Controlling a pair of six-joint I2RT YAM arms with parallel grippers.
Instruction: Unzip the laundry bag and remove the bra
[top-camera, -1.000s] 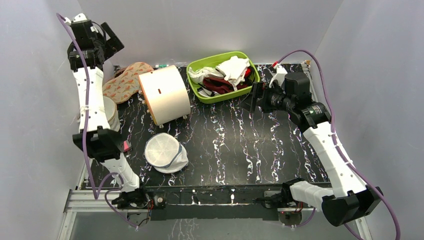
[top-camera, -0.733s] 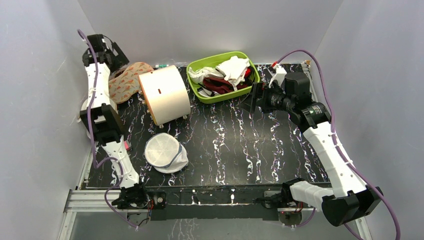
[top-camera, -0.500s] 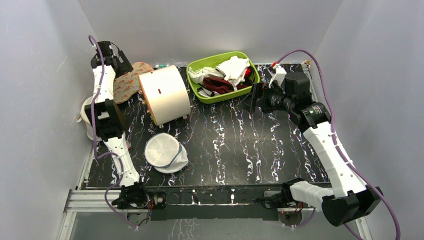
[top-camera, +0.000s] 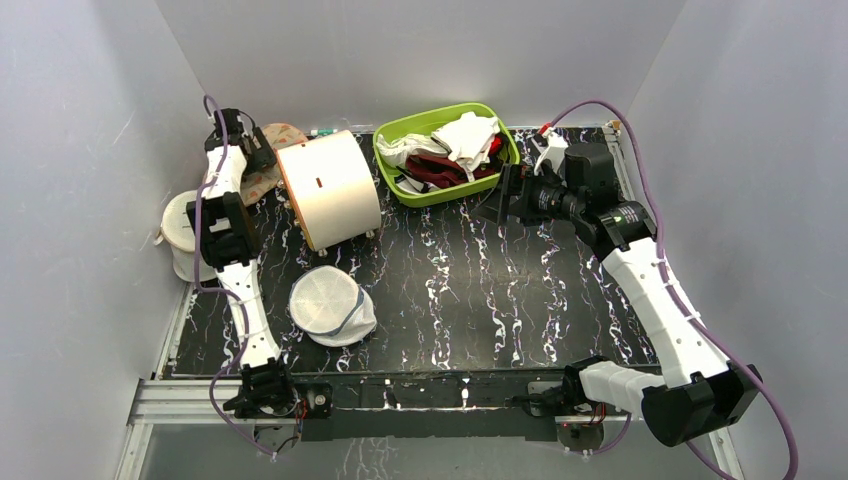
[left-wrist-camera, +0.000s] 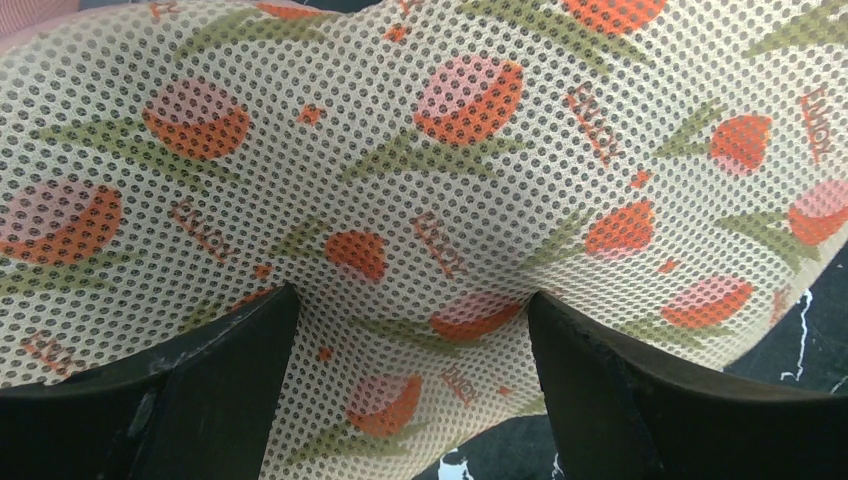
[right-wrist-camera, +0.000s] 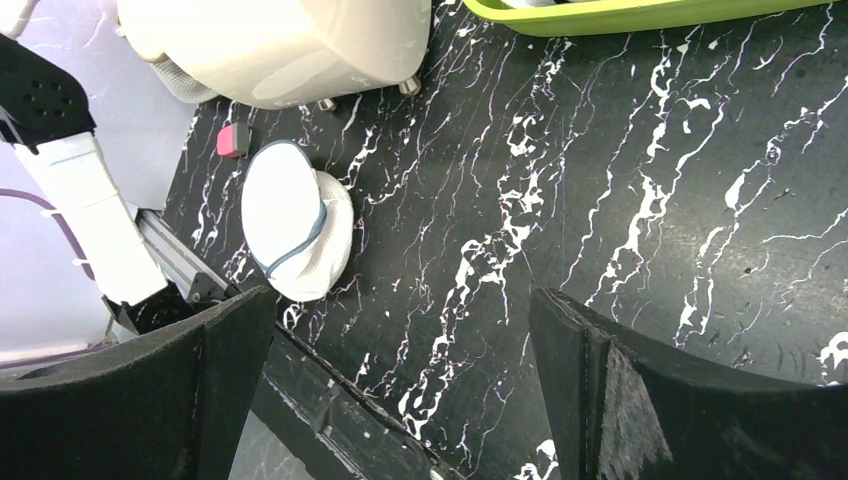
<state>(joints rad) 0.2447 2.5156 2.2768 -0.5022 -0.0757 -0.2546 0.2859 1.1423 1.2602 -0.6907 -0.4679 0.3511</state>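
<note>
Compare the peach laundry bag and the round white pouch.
Colour: laundry bag peach, red-green print; white pouch plain, dark trim. Shape: laundry bag elongated, white pouch round. Place: laundry bag at the far left under the left gripper; white pouch nearer, untouched. Both rest on the table.

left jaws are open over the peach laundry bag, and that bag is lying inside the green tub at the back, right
Not quite. The laundry bag is not inside the green tub. It lies on the table at the back left, beside the white cylinder bag, as the top external view shows. The rest holds: the left wrist view shows the left jaws open over it.
</note>
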